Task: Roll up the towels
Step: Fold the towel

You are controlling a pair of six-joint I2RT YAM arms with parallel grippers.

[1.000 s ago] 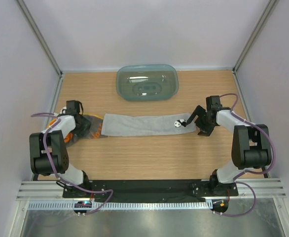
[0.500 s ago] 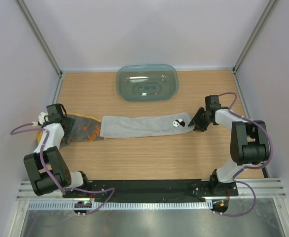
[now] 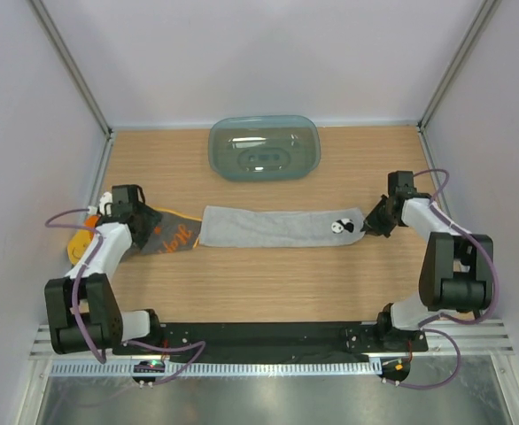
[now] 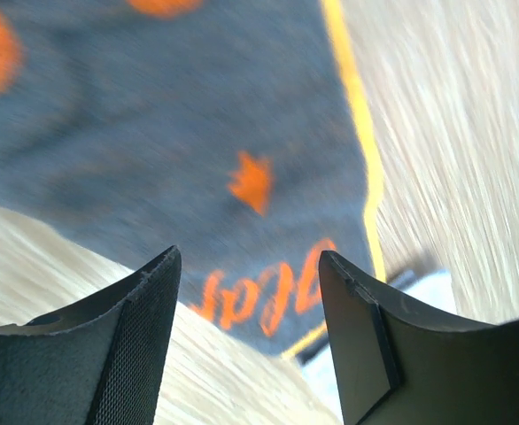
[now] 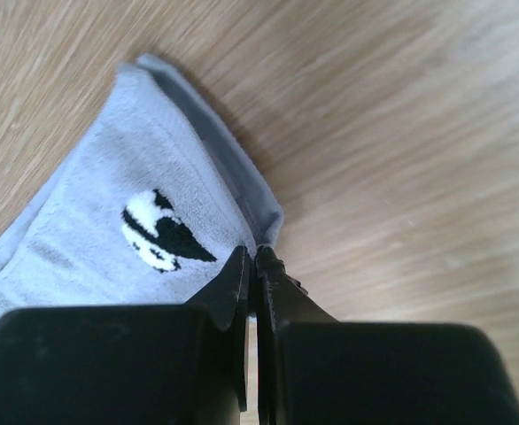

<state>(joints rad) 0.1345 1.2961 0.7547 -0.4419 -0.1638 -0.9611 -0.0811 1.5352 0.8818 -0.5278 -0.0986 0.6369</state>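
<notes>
Right tool [image 5: 253,255]: clenched on the grey towel [image 3: 277,227] at its panda corner, likely to hold the strip straight on the desk [image 3: 268,283] for rolling. Left tool [image 4: 246,266]: released, hovering over the orange-print towel [image 3: 166,236] just beside.

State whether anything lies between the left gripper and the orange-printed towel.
Nothing visible does. The left gripper is open right over the orange-printed towel; between its jaws only that cloth and bare table show.

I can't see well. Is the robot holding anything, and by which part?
The right gripper pinches the grey towel by its end edge, near the panda mark. The left gripper is open, holding nothing.
</notes>
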